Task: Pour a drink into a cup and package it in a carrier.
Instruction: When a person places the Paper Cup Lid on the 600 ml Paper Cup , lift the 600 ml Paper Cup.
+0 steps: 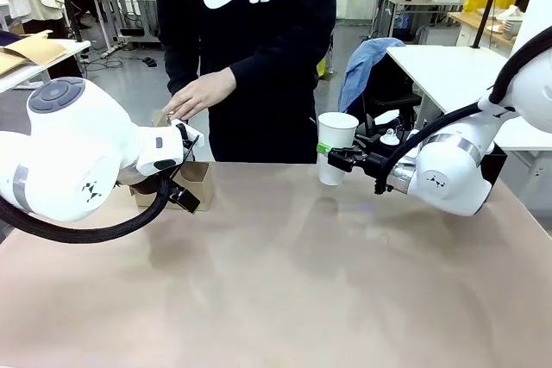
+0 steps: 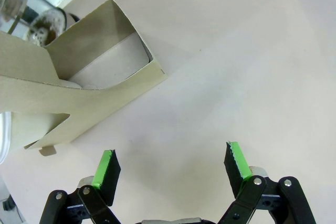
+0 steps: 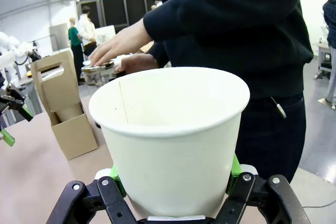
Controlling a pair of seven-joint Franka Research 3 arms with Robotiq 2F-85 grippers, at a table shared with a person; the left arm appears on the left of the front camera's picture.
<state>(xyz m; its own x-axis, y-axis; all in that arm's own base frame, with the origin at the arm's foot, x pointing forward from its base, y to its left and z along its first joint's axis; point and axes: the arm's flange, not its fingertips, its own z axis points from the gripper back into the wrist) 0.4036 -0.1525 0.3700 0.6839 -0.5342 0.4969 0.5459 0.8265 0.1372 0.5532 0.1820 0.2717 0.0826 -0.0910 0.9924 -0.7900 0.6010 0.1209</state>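
Right gripper [image 1: 331,155] clamps the cup [image 1: 336,131] — upright, mouth up, long axis vertical; carrier [image 2: 94,106] holds something pale and round in one slot; left gripper [image 2: 173,163] gapes wide, empty.

Front camera looks across the table [image 1: 285,299] to the carrier [image 1: 200,177] at the far left. Left wrist camera looks down close over the carrier. Right wrist camera sees it farther off, beyond the close cup [image 3: 173,145]. All 3 views share the carrier.
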